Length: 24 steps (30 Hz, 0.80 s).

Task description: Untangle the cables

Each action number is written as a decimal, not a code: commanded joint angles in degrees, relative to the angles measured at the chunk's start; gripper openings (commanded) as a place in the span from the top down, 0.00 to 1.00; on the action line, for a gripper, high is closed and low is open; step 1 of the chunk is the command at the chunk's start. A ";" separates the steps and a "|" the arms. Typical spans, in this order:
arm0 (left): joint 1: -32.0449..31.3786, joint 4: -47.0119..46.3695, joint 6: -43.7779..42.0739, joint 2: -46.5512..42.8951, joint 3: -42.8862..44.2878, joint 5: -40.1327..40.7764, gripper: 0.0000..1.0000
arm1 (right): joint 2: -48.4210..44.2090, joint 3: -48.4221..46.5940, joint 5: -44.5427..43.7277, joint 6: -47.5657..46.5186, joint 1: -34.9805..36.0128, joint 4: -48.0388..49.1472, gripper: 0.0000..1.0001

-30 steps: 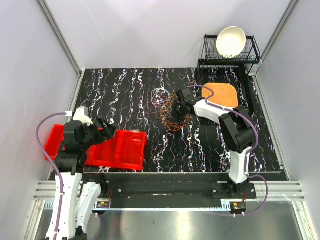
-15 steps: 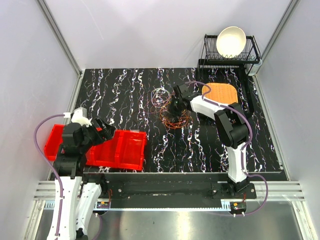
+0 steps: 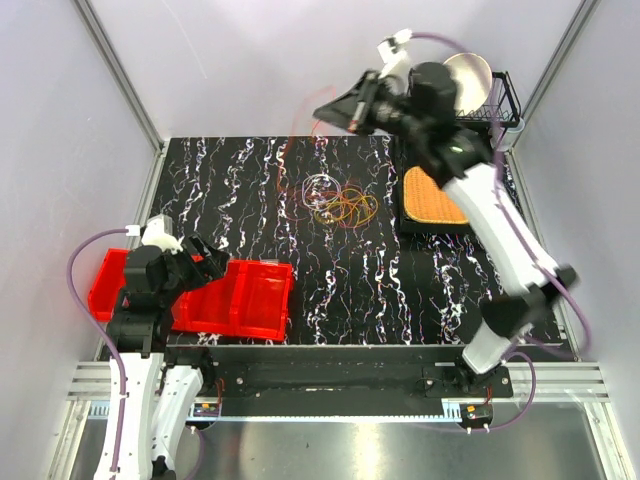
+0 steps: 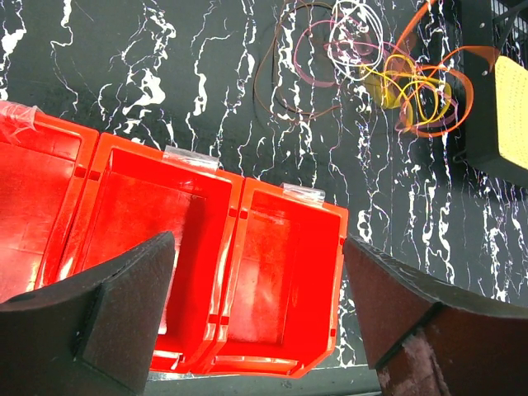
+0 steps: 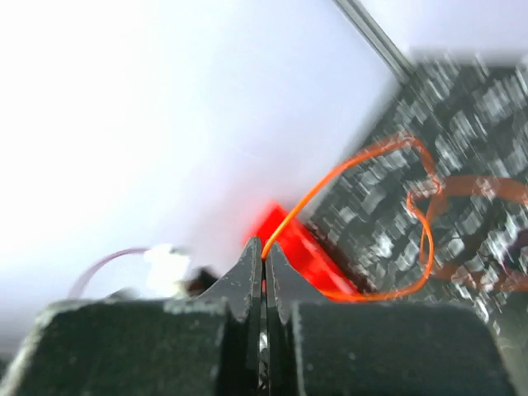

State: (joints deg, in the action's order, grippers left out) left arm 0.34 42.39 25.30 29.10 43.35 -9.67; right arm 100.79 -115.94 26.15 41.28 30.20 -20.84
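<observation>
My left gripper [image 3: 207, 262]: fingers [image 4: 124, 305] wide apart, nothing between them, hovering over the red bins [image 3: 240, 298]. The wrist view cuts off the leftmost bin at the frame edge, and my own left pad covers part of the near rims. Clear strips [image 4: 191, 157] sit on the far rims of the bins; no writing on them is legible.

The cables [image 3: 340, 204]: a tangled heap on the black marbled table [image 3: 230, 180], near its centre, well apart from the bins. White loops lie to the left, yellow and orange to the right. I cannot tell where one loop ends and the next begins. One orange strand leaves the heap upward and is very faint in the top view.

My right gripper [image 3: 335, 108]: high over the far edge of the table, fingers pressed together on that orange cable [image 5: 363, 223]. The wrist view is blurred, so the heap below is only smears.

Further right: an orange mat [image 3: 435, 195] on a dark tray, near the heap. The dish rack [image 3: 508, 100] and white bowl [image 3: 470, 70] are partly hidden behind my right arm.
</observation>
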 commanded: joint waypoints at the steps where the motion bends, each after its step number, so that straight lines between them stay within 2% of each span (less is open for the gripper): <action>1: -0.16 -2.23 -0.25 0.08 -0.02 1.06 0.14 | -7.62 3.25 3.82 -1.99 -0.31 0.27 1.00; 7: -0.08 -3.01 -1.13 1.22 0.68 -3.24 0.16 | -12.90 17.84 6.37 -0.23 -0.23 1.50 1.00; 12: -5.51 -4.68 0.10 3.15 5.50 -2.55 0.17 | -15.54 23.56 9.08 -0.76 -0.22 0.54 1.00; 15: -12.01 -7.05 1.94 7.80 9.19 0.60 0.18 | -17.73 25.41 9.45 -2.33 -0.22 -0.95 1.00; 17: -21.40 -9.42 3.35 12.19 9.82 5.08 0.18 | -19.84 26.11 8.22 -3.83 -0.22 -3.85 1.00; 18: -25.35 -10.22 3.70 13.95 10.17 12.50 0.18 | -20.54 26.20 6.30 -5.14 -0.31 -4.90 1.00; 19: -33.48 -12.22 4.14 17.88 10.78 16.23 0.18 | -22.12 26.29 5.41 -5.85 -0.31 -7.09 1.00; 21: -43.08 -14.43 4.14 22.64 12.18 24.39 0.18 | -23.71 25.94 2.61 -7.78 -0.22 -9.38 1.00; 24: -49.28 -17.60 5.11 32.40 14.56 31.87 0.17 | -26.96 24.10 -1.43 -10.24 -0.31 -13.86 1.00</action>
State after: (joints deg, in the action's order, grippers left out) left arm -41.58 31.77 28.82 52.77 54.48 6.09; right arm 80.09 -88.82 30.39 36.27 30.15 -29.87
